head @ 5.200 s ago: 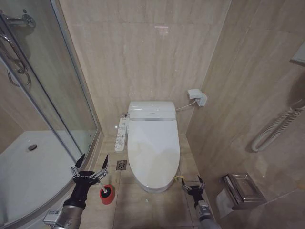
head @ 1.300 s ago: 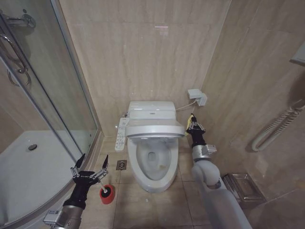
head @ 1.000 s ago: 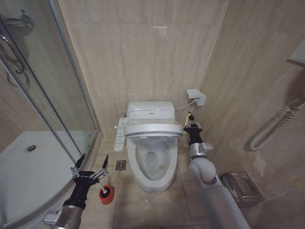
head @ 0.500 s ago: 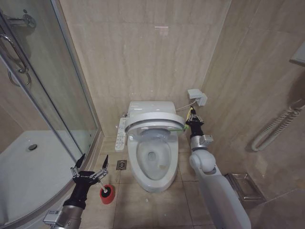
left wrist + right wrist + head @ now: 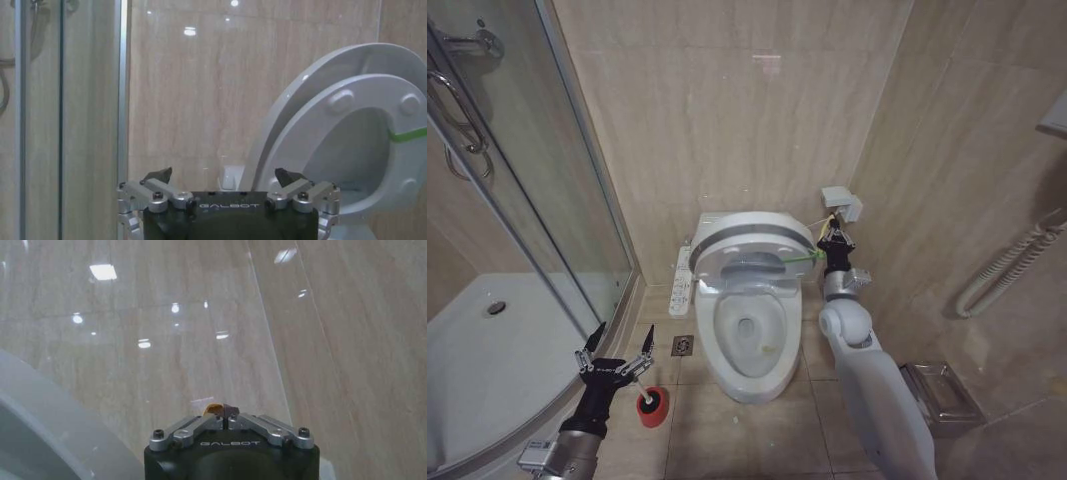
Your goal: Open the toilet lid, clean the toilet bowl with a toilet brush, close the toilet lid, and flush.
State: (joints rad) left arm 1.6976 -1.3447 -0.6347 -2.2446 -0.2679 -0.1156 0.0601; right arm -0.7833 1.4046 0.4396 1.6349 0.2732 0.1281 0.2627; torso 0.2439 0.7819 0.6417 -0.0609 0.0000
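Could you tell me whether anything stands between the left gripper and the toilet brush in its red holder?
Nothing visible does. The left gripper hangs open by the shower's glass wall, with the toilet brush in its red holder on bare floor tiles below and to the right of its palm. The right gripper is away at the raised toilet lid.

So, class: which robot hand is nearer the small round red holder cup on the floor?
Left hand, just above the cup. Right hand is up beside the raised lid.

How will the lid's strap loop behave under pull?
Strap loop is likely floppy webbing, drawn taut between toilet lid and shut right hand. Lid looks rigid, hinged; may fall if released. Left hand hangs open, low.
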